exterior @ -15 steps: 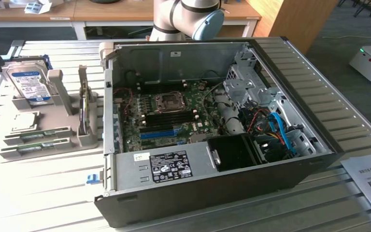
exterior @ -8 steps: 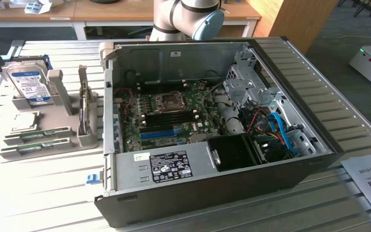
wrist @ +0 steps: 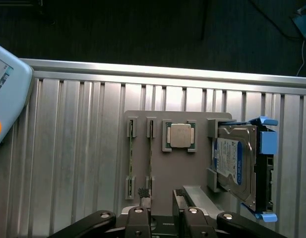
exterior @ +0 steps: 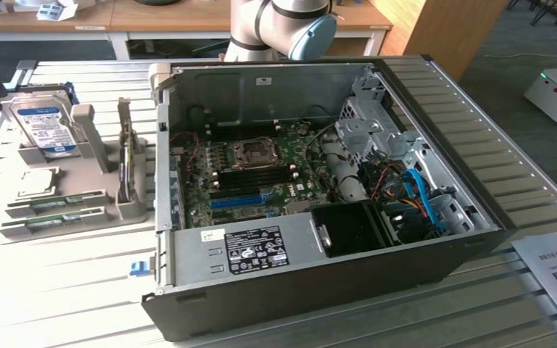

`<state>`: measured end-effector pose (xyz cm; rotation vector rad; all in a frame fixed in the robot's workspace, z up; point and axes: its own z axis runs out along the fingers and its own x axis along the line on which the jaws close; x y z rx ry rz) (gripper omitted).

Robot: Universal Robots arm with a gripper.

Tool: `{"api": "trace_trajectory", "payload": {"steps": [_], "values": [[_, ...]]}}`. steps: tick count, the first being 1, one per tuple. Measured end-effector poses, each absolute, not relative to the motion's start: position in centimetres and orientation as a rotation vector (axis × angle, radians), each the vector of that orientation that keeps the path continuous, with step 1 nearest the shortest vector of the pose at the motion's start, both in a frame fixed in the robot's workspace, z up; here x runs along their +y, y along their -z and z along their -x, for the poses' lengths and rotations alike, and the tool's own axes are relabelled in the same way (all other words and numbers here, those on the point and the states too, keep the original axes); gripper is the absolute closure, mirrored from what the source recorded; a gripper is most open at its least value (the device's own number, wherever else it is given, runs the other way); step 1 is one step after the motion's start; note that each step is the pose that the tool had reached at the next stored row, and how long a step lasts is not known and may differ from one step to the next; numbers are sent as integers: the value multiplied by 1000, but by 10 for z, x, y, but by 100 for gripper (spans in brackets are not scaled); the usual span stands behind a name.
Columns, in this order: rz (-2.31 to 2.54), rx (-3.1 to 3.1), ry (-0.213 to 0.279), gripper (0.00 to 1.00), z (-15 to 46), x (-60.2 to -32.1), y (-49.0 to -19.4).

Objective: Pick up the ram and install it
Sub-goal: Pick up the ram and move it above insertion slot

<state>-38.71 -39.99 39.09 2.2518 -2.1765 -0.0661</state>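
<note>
The claw (wrist: pixel 160 194) is open and holds nothing, over the grey holder (wrist: pixel 192 166) on the counter (wrist: pixel 68 158); the ram (wrist: pixel 150 153) stands on edge in its slot there, beside a second stick (wrist: pixel 131 153); if the claw descends off-centre, it may strike the thin board or catch the neighbour.

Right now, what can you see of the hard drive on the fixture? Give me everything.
The hard drive is a silver, metal-looking box with a blue and white label on its broad face. A blue plastic carrier wraps its sides. It stands on edge, slotted between posts of the gray fixture, beside the pocket holding a CPU. The fixture rests on the slatted table, to the exterior view's left of the open computer case. Nothing else touches the drive.
</note>
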Motion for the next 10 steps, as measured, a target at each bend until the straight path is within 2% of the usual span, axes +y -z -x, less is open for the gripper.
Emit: {"api": "trace_trajectory", "payload": {"steps": [10], "values": [[-2252, -2177, 66, 69, 387, -400, -379]]}}
